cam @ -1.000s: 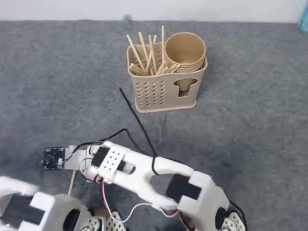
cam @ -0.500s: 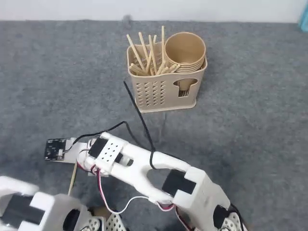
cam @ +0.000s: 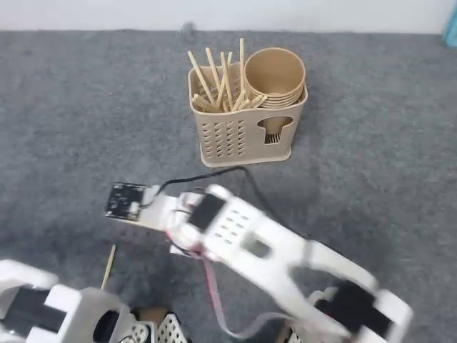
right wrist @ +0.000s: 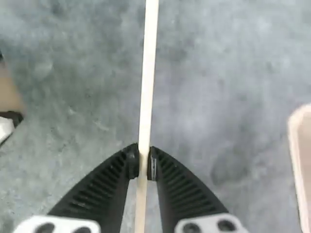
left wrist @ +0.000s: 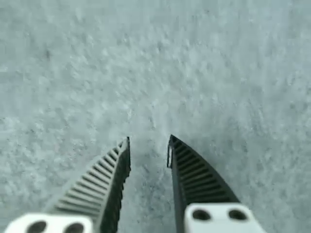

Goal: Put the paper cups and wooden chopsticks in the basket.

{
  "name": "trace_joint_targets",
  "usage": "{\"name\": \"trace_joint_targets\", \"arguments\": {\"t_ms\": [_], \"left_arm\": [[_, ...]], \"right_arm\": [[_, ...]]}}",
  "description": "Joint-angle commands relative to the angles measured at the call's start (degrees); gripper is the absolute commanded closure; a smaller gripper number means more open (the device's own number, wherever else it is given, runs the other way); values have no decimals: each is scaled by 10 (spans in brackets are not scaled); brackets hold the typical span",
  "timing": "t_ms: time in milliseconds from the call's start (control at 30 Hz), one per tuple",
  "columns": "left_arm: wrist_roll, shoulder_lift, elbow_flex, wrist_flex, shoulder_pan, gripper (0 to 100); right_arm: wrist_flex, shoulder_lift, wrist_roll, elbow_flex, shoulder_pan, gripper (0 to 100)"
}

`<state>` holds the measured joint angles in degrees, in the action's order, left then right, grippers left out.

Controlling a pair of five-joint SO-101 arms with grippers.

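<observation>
A beige perforated basket stands at the far middle of the grey carpet. Stacked paper cups fill its right half and several wooden chopsticks stand in its left half. In the right wrist view my right gripper is shut on a wooden chopstick, which sticks out past the fingertips over the carpet. The right arm stretches across the near middle and hides its fingers from above. A chopstick shows on the carpet at the near left. My left gripper hangs open over bare carpet.
The left arm's white body fills the near left corner. A black cable loops from the right arm toward the basket's foot. A pale edge shows at the side of the right wrist view. Grey carpet lies open to the right.
The right arm has swung away from the near left toward the basket, its wrist camera board now farther up and right. The chopstick on the carpet stays where it was.
</observation>
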<state>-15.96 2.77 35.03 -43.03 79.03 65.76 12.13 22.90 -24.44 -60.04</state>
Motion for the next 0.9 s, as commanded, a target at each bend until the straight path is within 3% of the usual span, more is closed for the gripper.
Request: {"name": "trace_joint_targets", "arguments": {"t_ms": [0, 133, 300, 667, 867], "left_arm": [[-2, 6, 27, 11, -40, 877], [3, 11, 62, 10, -86, 880], [57, 11, 94, 9, -152, 882], [105, 11, 117, 26, -213, 882], [120, 11, 128, 39, -214, 882]], "right_arm": [[-45, 188, -33, -66, 31, 991], [-116, 311, -78, -127, 73, 991], [-214, 376, -120, -160, 117, 991], [-469, 348, -237, -164, 210, 991], [-663, 275, -247, -164, 256, 991]]}}
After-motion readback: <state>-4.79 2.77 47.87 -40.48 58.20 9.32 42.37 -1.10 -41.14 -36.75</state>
